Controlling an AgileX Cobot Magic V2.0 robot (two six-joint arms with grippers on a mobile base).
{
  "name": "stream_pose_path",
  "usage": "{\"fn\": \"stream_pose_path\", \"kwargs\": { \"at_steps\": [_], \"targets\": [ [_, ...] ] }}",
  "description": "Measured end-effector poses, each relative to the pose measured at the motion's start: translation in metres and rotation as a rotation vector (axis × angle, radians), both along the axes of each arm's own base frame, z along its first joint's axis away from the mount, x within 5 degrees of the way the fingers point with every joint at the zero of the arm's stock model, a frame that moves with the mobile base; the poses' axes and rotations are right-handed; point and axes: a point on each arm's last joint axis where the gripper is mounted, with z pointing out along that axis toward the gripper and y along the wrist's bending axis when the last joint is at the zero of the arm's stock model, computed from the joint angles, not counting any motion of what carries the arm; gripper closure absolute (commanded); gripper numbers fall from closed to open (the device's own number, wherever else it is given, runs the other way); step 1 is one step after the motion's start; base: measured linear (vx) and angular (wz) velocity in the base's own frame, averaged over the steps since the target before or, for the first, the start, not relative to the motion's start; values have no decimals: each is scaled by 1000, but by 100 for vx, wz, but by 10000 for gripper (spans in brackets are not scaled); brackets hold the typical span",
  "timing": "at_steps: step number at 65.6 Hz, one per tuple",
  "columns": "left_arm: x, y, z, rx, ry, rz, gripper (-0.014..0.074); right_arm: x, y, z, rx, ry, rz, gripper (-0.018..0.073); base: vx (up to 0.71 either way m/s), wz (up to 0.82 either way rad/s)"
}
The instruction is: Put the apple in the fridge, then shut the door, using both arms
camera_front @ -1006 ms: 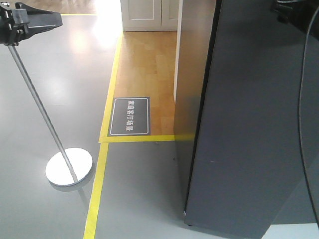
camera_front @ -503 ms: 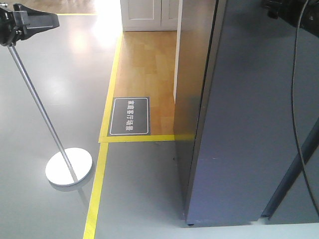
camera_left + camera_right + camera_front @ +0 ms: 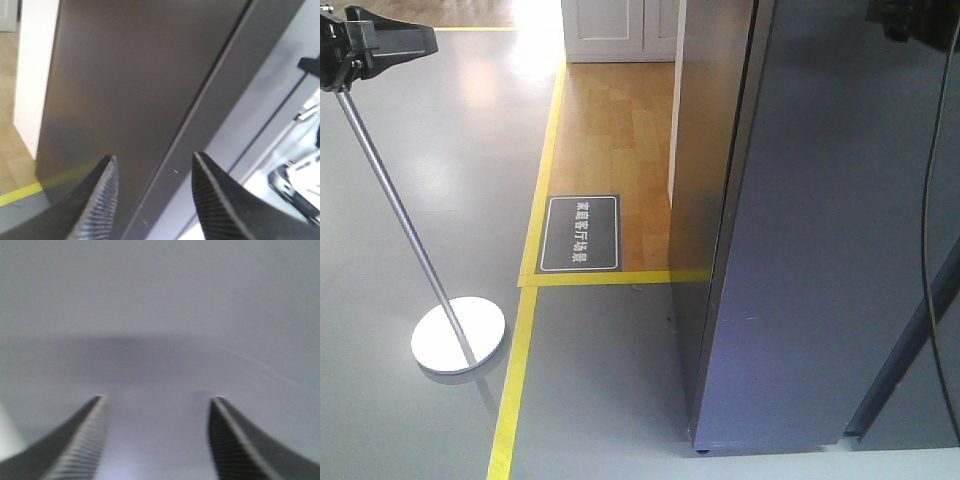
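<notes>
The fridge (image 3: pixel 705 200) is standing on the grey floor (image 3: pixel 600 380), its dark grey side facing the front camera. The door (image 3: pixel 820 250) is lying almost flat against the fridge front, only a thin dark seam showing between them. The left claw (image 3: pixel 152 172) is gaping wide with nothing between its fingers, pointing at that seam. The right claw (image 3: pixel 155 410) is also spread wide and holding nothing, hovering close to the door's plain grey face. The apple is not showing anywhere. Left of the fridge, a round-based metal stand (image 3: pixel 458 335) is resting beside a yellow floor line (image 3: pixel 515 390).
</notes>
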Motion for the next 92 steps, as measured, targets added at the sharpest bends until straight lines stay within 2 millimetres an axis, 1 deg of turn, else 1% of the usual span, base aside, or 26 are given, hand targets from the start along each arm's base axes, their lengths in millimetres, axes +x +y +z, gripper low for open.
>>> {"fn": "stream_pose_path", "kwargs": {
  "at_steps": [7, 8, 13, 23, 30, 39, 47, 52, 57, 58, 59, 60, 63, 64, 65, 68, 69, 70, 71, 72, 73, 75, 79, 82, 84, 92],
  "targets": [
    [-3, -3, 1, -19, 6, -49, 359, -21, 17, 18, -41, 0, 110, 445, 0, 0],
    [-4, -4, 1, -23, 7, -58, 372, -25, 20, 23, -46, -5, 124, 478, 0, 0],
    [-7, -7, 3, -48, 10, -106, 448, -41, 32, 34, -60, 1, 202, 578, 0, 0],
    [-16, -14, 4, -71, 23, -222, 606, -74, 50, 57, -87, -17, 311, 568, 0, 0],
    [-20, -16, 5, -80, 36, -272, 604, -97, 56, 72, -103, -37, 362, 565, 0, 0],
    [-23, -18, 5, -89, 72, -275, 604, -121, 61, 83, -127, -28, 434, 564, 0, 0],
    [-35, -26, 8, -58, 80, -293, 604, -141, 63, 75, -136, -5, 463, 564, 0, 0],
    [-50, -33, 10, -58, 81, -311, 604, -153, 61, 56, -126, 11, 441, 564, 0, 0],
    [-63, -38, 5, -64, 103, -322, 604, -168, 59, 39, -110, 6, 402, 564, 0, 0],
    [-66, -38, 4, -65, 108, -322, 604, -170, 59, 29, -104, 23, 398, 564, 0, 0],
    [-70, -39, 4, -65, 109, -322, 604, -176, 58, 27, -101, 14, 391, 564, 0, 0],
    [-73, -39, 0, -69, 123, -322, 604, -179, 58, 17, -93, 33, 389, 564, 0, 0],
    [-84, -40, -7, -71, 138, -321, 604, -190, 58, 2, -85, 41, 380, 564, 0, 0],
    [-88, -41, -9, -71, 142, -321, 604, -197, 58, -2, -84, 36, 377, 564, 0, 0],
    [-91, -41, -11, -69, 144, -315, 604, -201, 57, -12, -77, 51, 374, 564, 0, 0],
    [-103, -42, -19, -66, 154, -287, 604, -216, 57, -26, -70, 51, 364, 564, 0, 0],
    [-109, -42, -20, -63, 150, -275, 604, -221, 57, -36, -64, 68, 361, 564, 0, 0],
    [-112, -42, -23, -62, 152, -260, 604, -225, 57, -41, -58, 70, 357, 564, 0, 0],
    [-116, -42, -29, -64, 168, -244, 604, -231, 56, -49, -58, 74, 350, 564, 0, 0],
    [-121, -41, -30, -60, 162, -220, 604, -236, 56, -54, -53, 76, 345, 564, 0, 0],
    [-125, -41, -37, -62, 178, -200, 604, -240, 56, -59, -52, 76, 338, 564, 0, 0],
    [-133, -40, -44, -59, 186, -159, 603, -250, 55, -71, -52, 80, 326, 564, 0, 0],
    [-148, -36, -61, -48, 203, -48, 603, -267, 54, -88, -52, 78, 311, 564, 0, 0],
    [-161, -34, -74, -42, 212, 24, 603, -280, 54, -105, -48, 89, 307, 564, 0, 0],
    [-169, -33, -85, -41, 232, 60, 603, -286, 54, -112, -49, 90, 307, 564, 0, 0],
    [-195, -29, -112, -37, 256, 164, 603, -308, 54, -138, -49, 85, 305, 564, 0, 0]
  ]
}}
